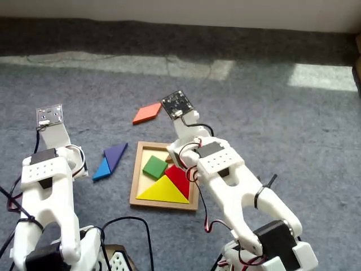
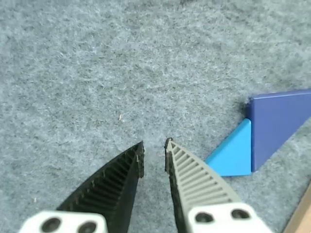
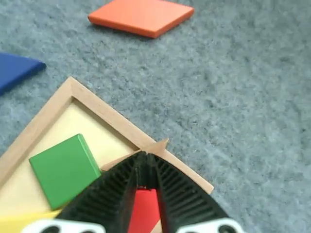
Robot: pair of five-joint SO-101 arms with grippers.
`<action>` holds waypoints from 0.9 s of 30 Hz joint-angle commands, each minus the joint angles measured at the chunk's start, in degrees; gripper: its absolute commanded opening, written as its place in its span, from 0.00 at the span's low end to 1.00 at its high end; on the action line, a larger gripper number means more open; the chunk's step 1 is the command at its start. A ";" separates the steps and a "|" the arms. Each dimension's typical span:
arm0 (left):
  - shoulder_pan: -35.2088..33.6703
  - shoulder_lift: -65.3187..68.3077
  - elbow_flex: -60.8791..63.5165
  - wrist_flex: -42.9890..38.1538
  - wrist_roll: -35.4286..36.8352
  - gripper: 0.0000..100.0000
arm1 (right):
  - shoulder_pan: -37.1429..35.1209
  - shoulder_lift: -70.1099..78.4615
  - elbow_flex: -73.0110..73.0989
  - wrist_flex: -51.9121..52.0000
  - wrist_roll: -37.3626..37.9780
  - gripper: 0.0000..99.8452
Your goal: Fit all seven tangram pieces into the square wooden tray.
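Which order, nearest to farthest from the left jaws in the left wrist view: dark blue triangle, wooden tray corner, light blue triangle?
1. light blue triangle, on the carpet beside the left gripper, whose jaws stand slightly apart.
2. dark blue triangle, right against the light blue one's far side.
3. wooden tray corner, past both triangles.

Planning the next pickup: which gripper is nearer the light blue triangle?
Left. The left gripper sits beside the light blue triangle; the right gripper is at the tray rim.
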 commanded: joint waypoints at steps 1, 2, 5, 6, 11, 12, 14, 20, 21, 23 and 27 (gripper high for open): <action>0.92 -1.01 0.13 -0.70 -0.53 0.10 | -0.40 1.80 -5.05 -1.19 -0.44 0.01; 0.92 -1.01 0.13 -0.70 -0.53 0.10 | -0.40 2.95 -5.85 -1.19 -0.53 0.01; 0.92 -1.01 0.13 -0.79 -0.53 0.10 | -0.40 4.70 -7.87 -1.01 -0.53 0.01; 0.92 -1.01 0.13 -0.79 -0.53 0.10 | -0.40 4.70 -8.40 -1.01 -0.53 0.01; 0.92 -1.01 0.13 -0.79 -0.53 0.10 | -1.19 4.79 -9.80 -1.01 -0.44 0.01; 0.92 -1.01 0.13 -0.79 -0.53 0.10 | -1.36 4.79 -9.80 -1.01 -0.35 0.01; 0.92 -1.01 0.13 -0.79 -0.53 0.10 | -1.80 4.79 -9.98 -1.19 -0.18 0.01; 0.92 -1.01 0.13 -0.79 -0.53 0.10 | -1.98 8.31 -10.68 -1.27 -0.18 0.01; 0.92 -1.01 0.13 -0.79 -0.53 0.10 | -1.80 9.54 -10.68 -1.27 -0.09 0.01; 0.92 -1.01 0.13 -0.79 -0.53 0.10 | -1.45 11.91 -10.68 -1.10 -0.09 0.01; 0.92 -1.01 0.13 -0.70 -0.53 0.10 | 2.33 11.47 -10.51 1.01 -0.09 0.01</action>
